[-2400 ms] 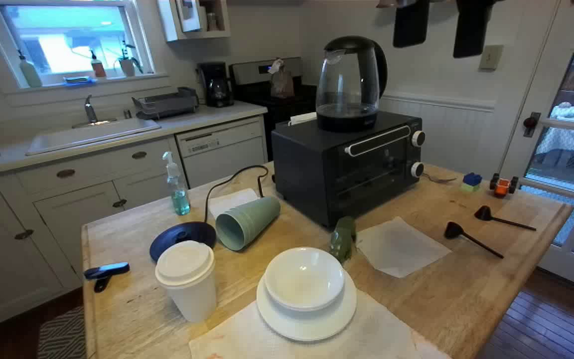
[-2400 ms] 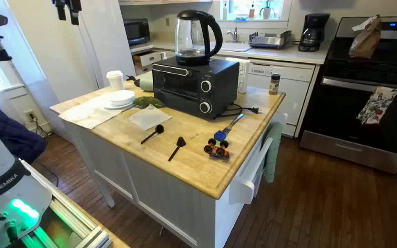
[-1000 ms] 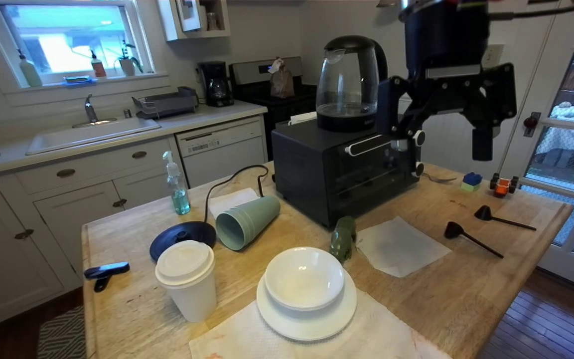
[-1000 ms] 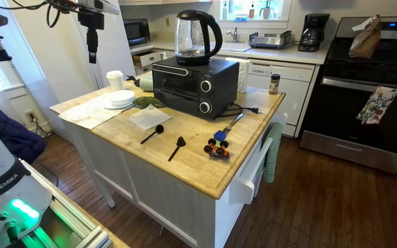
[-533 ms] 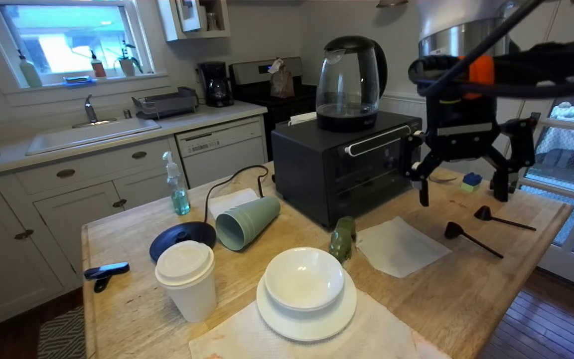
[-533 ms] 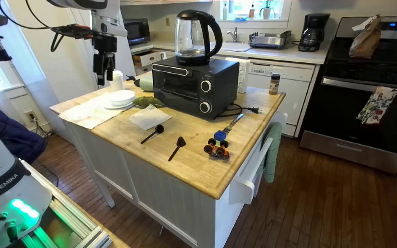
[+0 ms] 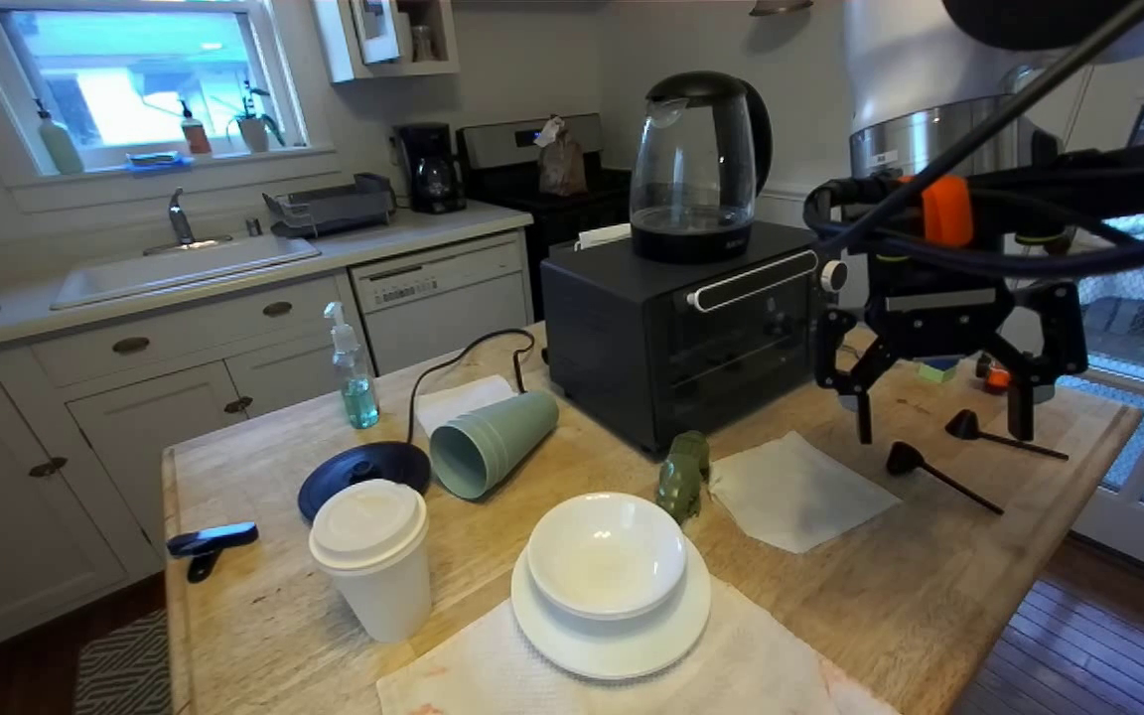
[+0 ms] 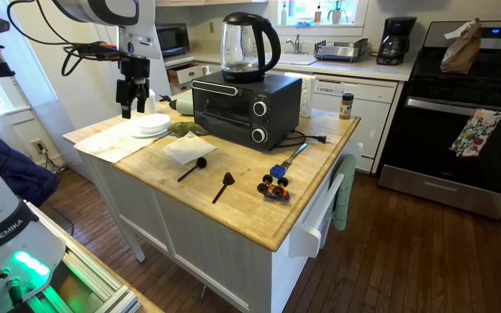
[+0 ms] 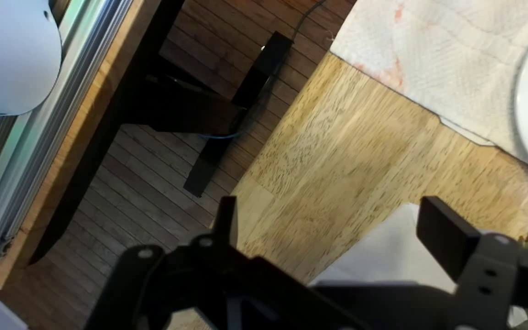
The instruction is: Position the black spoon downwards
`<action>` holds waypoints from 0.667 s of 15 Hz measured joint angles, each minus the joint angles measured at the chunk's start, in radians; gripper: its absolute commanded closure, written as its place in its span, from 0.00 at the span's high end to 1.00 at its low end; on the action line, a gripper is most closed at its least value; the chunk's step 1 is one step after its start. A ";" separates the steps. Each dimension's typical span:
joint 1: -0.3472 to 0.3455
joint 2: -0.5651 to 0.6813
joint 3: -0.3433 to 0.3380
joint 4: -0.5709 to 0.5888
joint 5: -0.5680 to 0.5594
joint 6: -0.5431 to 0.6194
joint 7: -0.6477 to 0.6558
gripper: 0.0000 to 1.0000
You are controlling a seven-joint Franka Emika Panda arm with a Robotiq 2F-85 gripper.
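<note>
The black spoon [image 7: 903, 459], slim with a rounded bowl, lies on the wooden table beside a square of white paper. It also lies there in an exterior view [image 8: 199, 164], its handle toward the table's edge. A second dark utensil with a cone-shaped head [image 7: 964, 425] lies close beside it and also shows in an exterior view [image 8: 228, 178]. My gripper [image 7: 942, 439] is open and empty in the air above the table. In an exterior view the gripper [image 8: 133, 113] hangs by the white bowl, apart from the spoon. The wrist view's gripper [image 9: 328, 206] has wide-apart fingers; the spoon is out of that view.
A black toaster oven [image 8: 246, 108] with a glass kettle [image 8: 244, 50] on top stands on the table. White paper [image 9: 383, 247] lies below the gripper. A white bowl [image 7: 607, 556], lidded cup [image 7: 373, 556], green pepper-like object [image 7: 681, 477] and toy car [image 8: 273, 188] are also there.
The arm has come down into view from above. My open gripper has lowered toward the table, moving slightly right in both exterior views. The spoon and other objects have not moved.
</note>
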 measured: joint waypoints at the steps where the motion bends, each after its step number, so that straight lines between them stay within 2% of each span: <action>1: 0.001 0.000 -0.001 0.000 0.000 0.000 0.000 1.00; 7: -0.016 0.026 -0.035 -0.021 -0.067 0.010 0.051 1.00; 10: -0.034 0.046 -0.053 -0.056 -0.161 0.091 0.119 1.00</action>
